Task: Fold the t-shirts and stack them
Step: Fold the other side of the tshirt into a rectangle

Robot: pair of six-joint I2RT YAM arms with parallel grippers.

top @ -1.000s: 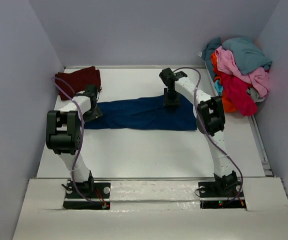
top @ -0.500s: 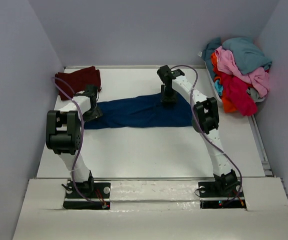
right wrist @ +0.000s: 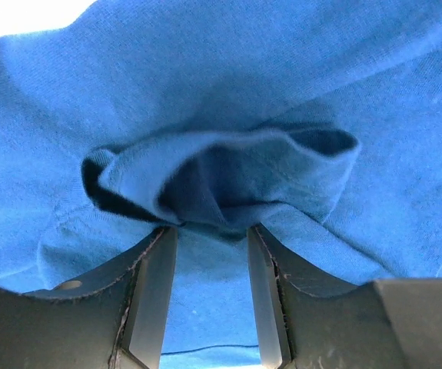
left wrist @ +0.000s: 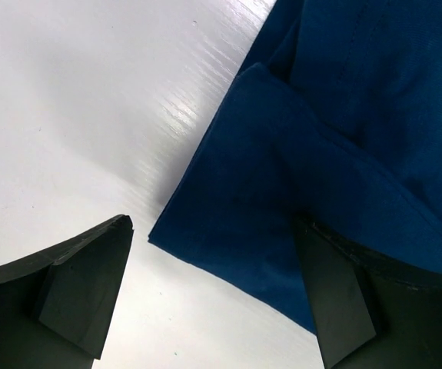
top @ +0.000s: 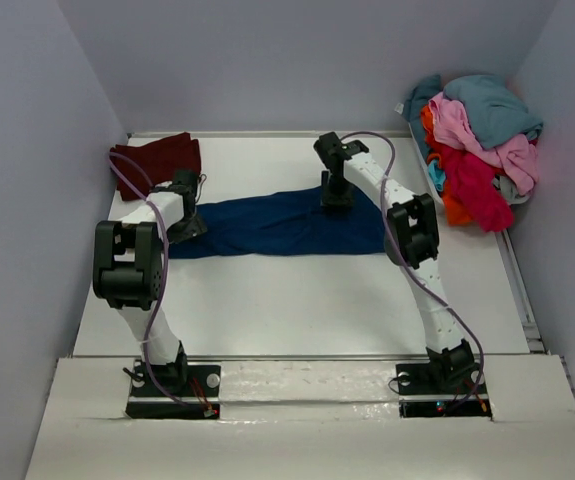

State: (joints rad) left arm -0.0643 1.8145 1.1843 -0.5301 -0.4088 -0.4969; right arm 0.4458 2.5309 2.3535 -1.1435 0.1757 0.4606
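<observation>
At the middle of the table (top: 267,300), the navy shirt (top: 287,225) is under the part-open right tool near its far edge, a fold bunching between the fingers (right wrist: 150,296). The left tool (top: 185,226) is being held wide apart over the shirt's left end.

Left fingers (left wrist: 82,292) are spread wide, one at each lower corner of the view, with nothing clamped between them. Navy t-shirt (left wrist: 282,177) lies on the glossy white bench (left wrist: 74,100), one corner poking into the gap. The finger at the view's left sits over bare bench and the other over cloth; contact can't be told. A folded-over layer lies on top of the shirt, its edge running diagonally down to the right.
</observation>
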